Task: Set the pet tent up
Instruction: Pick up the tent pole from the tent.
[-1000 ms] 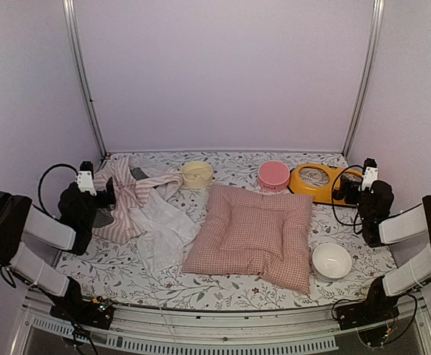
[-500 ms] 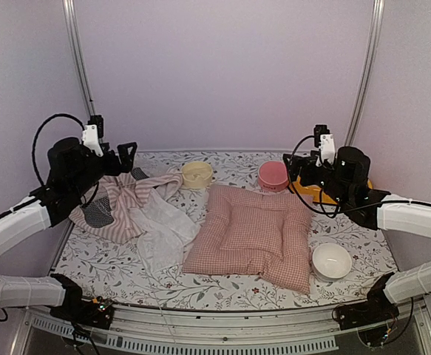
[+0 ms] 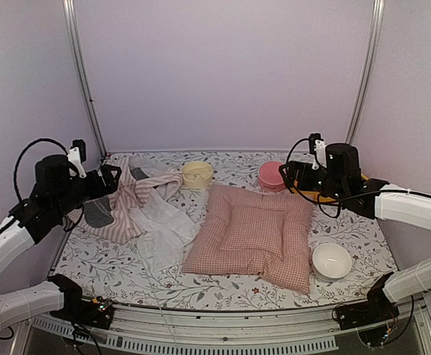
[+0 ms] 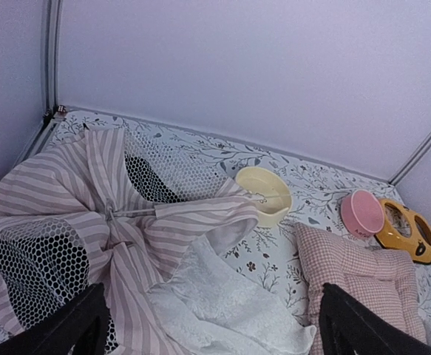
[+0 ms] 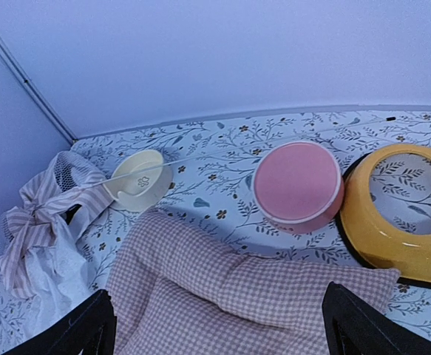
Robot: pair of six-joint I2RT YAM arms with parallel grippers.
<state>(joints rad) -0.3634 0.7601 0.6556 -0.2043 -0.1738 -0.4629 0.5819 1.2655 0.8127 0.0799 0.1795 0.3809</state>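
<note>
Looking at the tent collapsed in a flat striped heap on the left half of the table. Runs long on a diagonal from the far-left corner toward near-centre, mesh window at the left end, white curtain spilling out at the near-right end, thin pole poking toward the cream bowl.

Sits right below and just right of the left claw, hanging over the heap's left edge, spread wide, holding nothing. Clearly the nearer arm, so probably just a short drop down and right for a first grab.

Over on the right, right claw also wide and empty, hovering by the pink bowl and yellow feeder, well apart from the tent with the cushion between.

Couldn't make out what the lettering on the pink bowl's side says.
</note>
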